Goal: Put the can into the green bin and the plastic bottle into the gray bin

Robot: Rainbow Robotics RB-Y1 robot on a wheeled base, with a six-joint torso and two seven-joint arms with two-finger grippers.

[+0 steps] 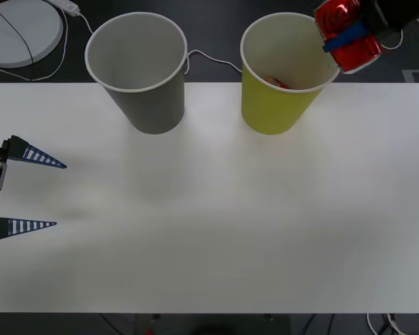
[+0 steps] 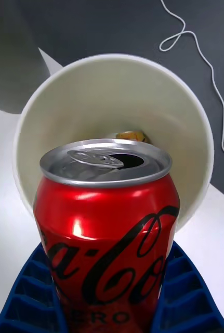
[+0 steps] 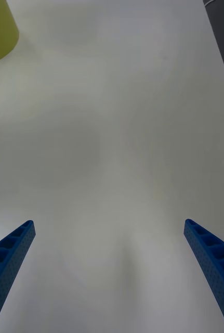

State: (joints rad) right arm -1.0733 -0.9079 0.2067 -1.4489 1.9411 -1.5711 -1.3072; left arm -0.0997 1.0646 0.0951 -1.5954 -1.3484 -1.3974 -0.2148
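My right gripper (image 1: 343,33) is shut on the red can (image 1: 356,52), which hangs tilted above the far right rim of the green bin (image 1: 276,105). Seen from the right wrist, the can (image 2: 109,234) sits between the blue fingers (image 2: 31,291) with its open silver top facing the bin's white inside (image 2: 117,93). A small orange-red thing (image 2: 130,136) lies at the bottom of that bin. The gray bin (image 1: 150,98) stands upright to the green one's left. My left gripper (image 1: 60,195) is open over the table's left edge, nothing between its fingers. The plastic bottle is out of view.
Both bins stand at the far edge of the white table (image 1: 216,230). Behind them, on the dark floor, are a white round disc (image 1: 21,31) and a white cable (image 1: 209,57). The left wrist view shows bare tabletop (image 3: 117,130) ahead.
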